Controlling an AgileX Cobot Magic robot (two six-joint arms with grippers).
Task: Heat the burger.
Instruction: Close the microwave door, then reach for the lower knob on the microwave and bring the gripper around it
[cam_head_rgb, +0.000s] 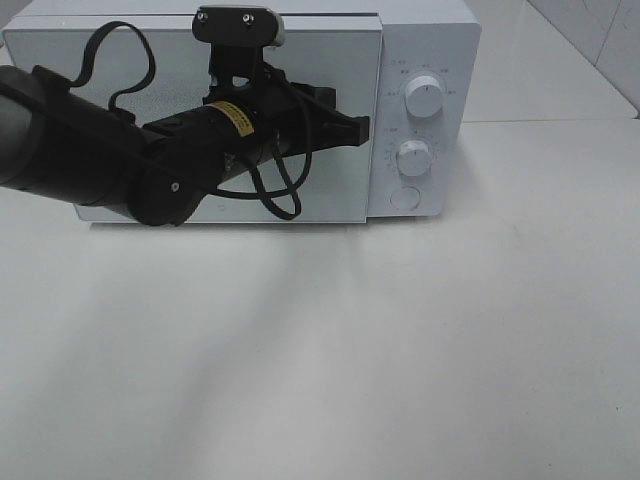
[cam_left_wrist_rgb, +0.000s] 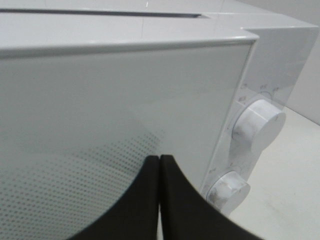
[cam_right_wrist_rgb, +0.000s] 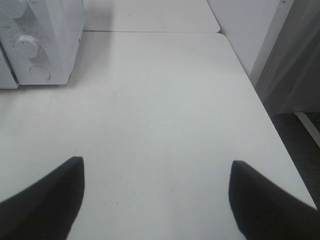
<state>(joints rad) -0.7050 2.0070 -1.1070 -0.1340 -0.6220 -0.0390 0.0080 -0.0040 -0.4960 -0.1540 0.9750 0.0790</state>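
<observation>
White microwave door (cam_left_wrist_rgb: 100, 125) sits shut, left pincer (cam_left_wrist_rgb: 160, 159) closed before it, right pincer (cam_right_wrist_rgb: 156, 164) gaping above the table (cam_right_wrist_rgb: 160, 100).

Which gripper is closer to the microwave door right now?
Left. The left gripper is shut, just in front of the door; the right gripper hangs open over the table, away past the knobs.
</observation>
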